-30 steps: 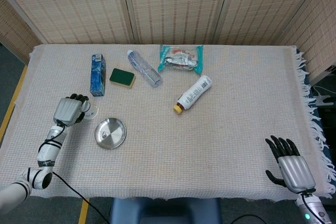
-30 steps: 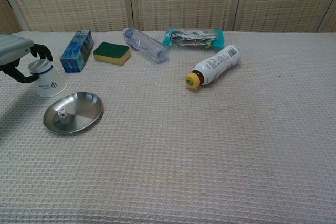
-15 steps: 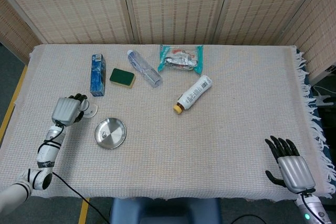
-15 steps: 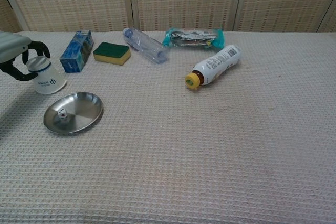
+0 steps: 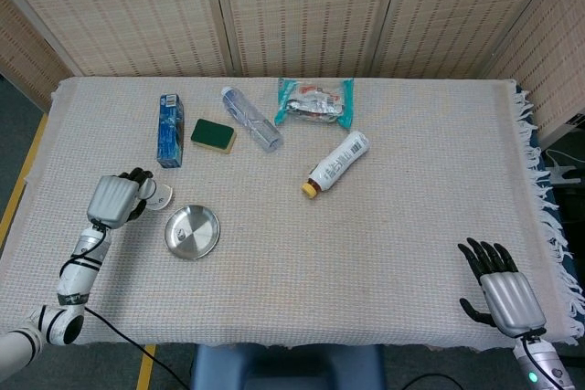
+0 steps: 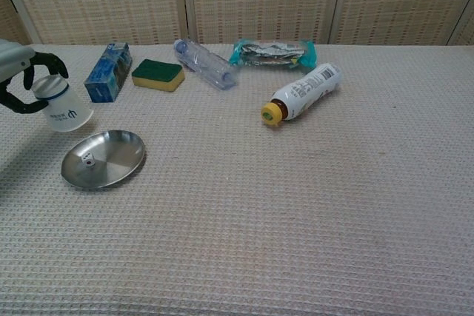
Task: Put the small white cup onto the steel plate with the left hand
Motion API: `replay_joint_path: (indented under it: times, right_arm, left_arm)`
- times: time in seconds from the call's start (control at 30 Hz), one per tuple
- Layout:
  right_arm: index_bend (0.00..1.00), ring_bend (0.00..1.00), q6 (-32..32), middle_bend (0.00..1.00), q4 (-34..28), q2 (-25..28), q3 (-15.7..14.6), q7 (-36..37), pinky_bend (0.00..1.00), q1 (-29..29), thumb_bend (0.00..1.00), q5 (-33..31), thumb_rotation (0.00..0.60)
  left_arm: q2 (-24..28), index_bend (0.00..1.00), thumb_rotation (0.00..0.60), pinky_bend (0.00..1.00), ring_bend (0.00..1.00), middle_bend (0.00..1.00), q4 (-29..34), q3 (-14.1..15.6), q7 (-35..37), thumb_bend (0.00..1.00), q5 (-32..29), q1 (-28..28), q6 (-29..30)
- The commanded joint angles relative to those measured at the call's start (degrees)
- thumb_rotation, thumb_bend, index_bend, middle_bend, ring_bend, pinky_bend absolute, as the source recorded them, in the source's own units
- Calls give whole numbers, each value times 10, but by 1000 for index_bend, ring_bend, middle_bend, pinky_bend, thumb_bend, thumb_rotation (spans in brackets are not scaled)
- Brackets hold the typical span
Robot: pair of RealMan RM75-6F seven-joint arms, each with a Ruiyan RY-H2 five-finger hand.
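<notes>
1. Woven cream tablecloth (image 5: 384,226) covers the whole table, a soft, grippy bed on which every loose item can lie flat without sliding.
2. Grey left hand (image 5: 114,200) sits just left of the round steel plate (image 5: 192,231), with its dark fingers (image 6: 44,61) curled around the small white cup (image 6: 63,105); that side grasp looks chosen so the cup can be carried sideways over the plate's rim.
3. Grey right hand (image 5: 505,297) hangs far to the plate's right at the table's near corner, fingers spread and holding nothing, evidently parked out of the way since the task is the left hand's.
4. Round and shallow, the steel plate lies face up with a small white die on it, nearer the camera than the cup, so its dished middle is open to take the cup.
5. Beyond the plate lie a blue carton (image 5: 169,129), a green sponge (image 5: 213,135), a clear plastic bottle (image 5: 249,119), a teal snack packet (image 5: 315,101) and a white bottle with a yellow cap (image 5: 335,163), all well clear of the short path.
6. Small, white and tapered, the cup is held upside down and tilted, wide mouth lowest, with a dark printed logo on its wall; it is beside the plate, not yet on it, and whether its rim touches the cloth I cannot tell.
</notes>
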State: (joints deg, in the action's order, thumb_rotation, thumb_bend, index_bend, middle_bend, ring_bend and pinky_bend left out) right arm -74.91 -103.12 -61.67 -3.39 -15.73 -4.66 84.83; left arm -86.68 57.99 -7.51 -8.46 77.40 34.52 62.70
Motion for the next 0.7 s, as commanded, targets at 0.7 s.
replay_joint_path:
  times: [0.7]
  right_arm:
    - [0, 0, -18, 0, -6, 11, -13, 17, 0, 7, 202, 38, 531]
  left_arm:
    - [90, 496, 600, 683, 501, 612, 251, 56, -86, 436, 54, -67, 60]
